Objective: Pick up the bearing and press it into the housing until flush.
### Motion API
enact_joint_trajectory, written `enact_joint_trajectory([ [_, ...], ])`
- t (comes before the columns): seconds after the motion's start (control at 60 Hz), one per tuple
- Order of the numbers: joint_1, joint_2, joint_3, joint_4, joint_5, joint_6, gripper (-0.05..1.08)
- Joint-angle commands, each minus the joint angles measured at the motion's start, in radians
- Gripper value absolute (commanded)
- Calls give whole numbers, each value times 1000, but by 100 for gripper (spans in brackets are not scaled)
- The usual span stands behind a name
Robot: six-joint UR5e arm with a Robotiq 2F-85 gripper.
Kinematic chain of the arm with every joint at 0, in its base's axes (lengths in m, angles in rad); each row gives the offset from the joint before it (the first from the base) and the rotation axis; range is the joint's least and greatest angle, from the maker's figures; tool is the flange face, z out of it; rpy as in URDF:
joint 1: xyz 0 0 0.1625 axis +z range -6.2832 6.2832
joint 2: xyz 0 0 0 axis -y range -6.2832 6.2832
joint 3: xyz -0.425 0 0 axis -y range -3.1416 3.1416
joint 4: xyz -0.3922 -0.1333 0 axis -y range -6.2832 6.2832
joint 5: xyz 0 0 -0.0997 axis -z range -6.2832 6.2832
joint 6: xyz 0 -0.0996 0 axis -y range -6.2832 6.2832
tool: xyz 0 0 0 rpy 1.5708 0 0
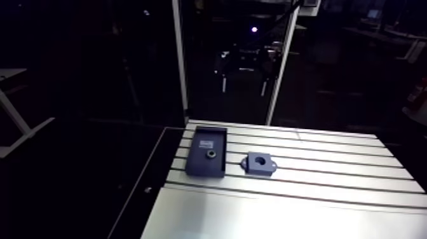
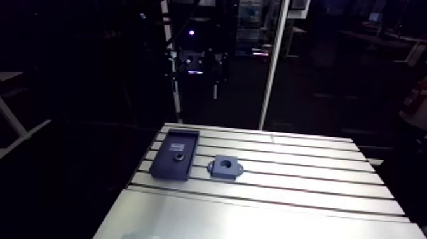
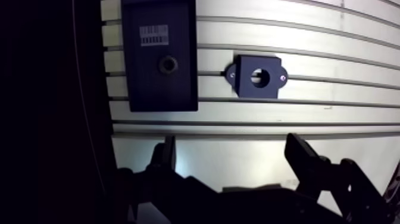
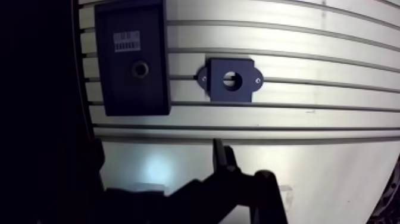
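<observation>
The table (image 1: pixel 330 166) is seen whole only in the arm view: its far edge, one side edge and the corner between them, with darkness beyond both. The tray (image 3: pixel 161 59) lies lengthwise in that corner, its far end just short of the far edge and its long side near the side edge. On the tray's other side there is wide bare table, and more lies between the parts and the camera.

The housing (image 3: pixel 259 76) sits flat just beside the tray, not touching it, on the side away from the table's edge, bore up and empty. The bearing (image 3: pixel 168 64) lies in the tray near its middle.

Both views show a pale label (image 3: pixel 153 34) on the tray beyond the bearing, and the wrist view shows a small bright spot on each ear of the housing. The gripper (image 3: pixel 235 156) is spread wide over bare table with nothing between its fingers (image 3: pixel 168 154), short of both parts. The tray is ahead of one finger and the housing ahead of the gap. One eye shows both fingers, the other only one.
</observation>
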Motion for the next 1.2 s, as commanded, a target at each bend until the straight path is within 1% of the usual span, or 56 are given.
enact_joint_trajectory([
  [0.017, 35, 51, 32, -89, -1, 3, 1],
  [0.15, 63, 77, 45, -132, -6, 3, 1],
  [0.2, 77, 98, 47, -148, -9, 3, 1],
  [0.25, 80, 106, 52, -162, -9, 3, 1],
  [0.767, 84, 163, 106, -279, -9, 16, 2],
  [1.05, 97, 203, 108, -321, -11, 37, 2],
  [1.2, 105, 220, 108, -325, -11, 47, 2],
])
